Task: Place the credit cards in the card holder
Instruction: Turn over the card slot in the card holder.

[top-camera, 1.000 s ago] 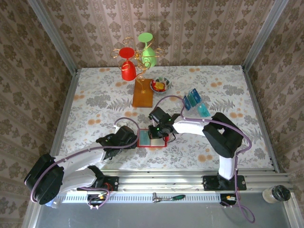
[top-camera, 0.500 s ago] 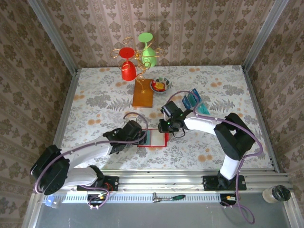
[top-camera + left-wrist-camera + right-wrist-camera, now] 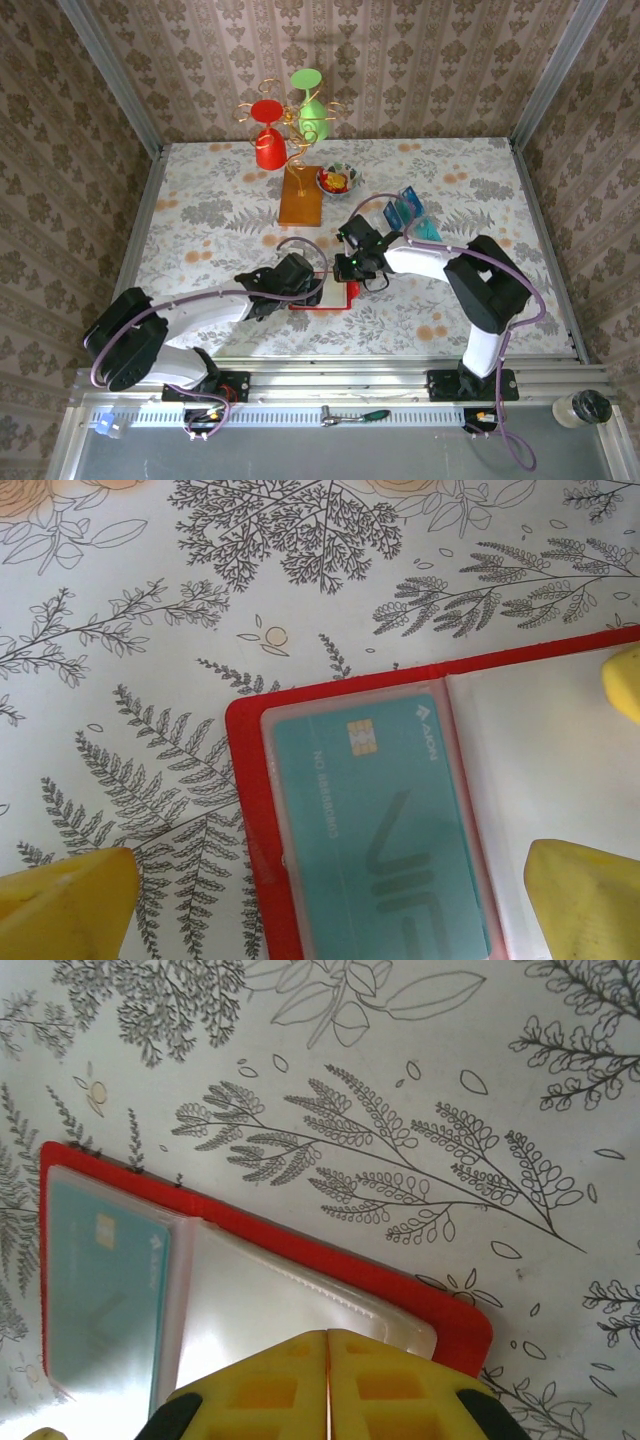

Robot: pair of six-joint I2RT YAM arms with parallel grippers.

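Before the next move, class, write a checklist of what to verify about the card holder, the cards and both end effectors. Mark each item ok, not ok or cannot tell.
1. Card holder lies open and flat: ok.
2. One credit card sits in its left sleeve: ok.
3. Right sleeve is empty for the next card: ok.
4. Left end effector is open: ok.
5. Right end effector is carrying a card: not ok, shut and empty.
6. Spare cards wait beyond the holder: ok.
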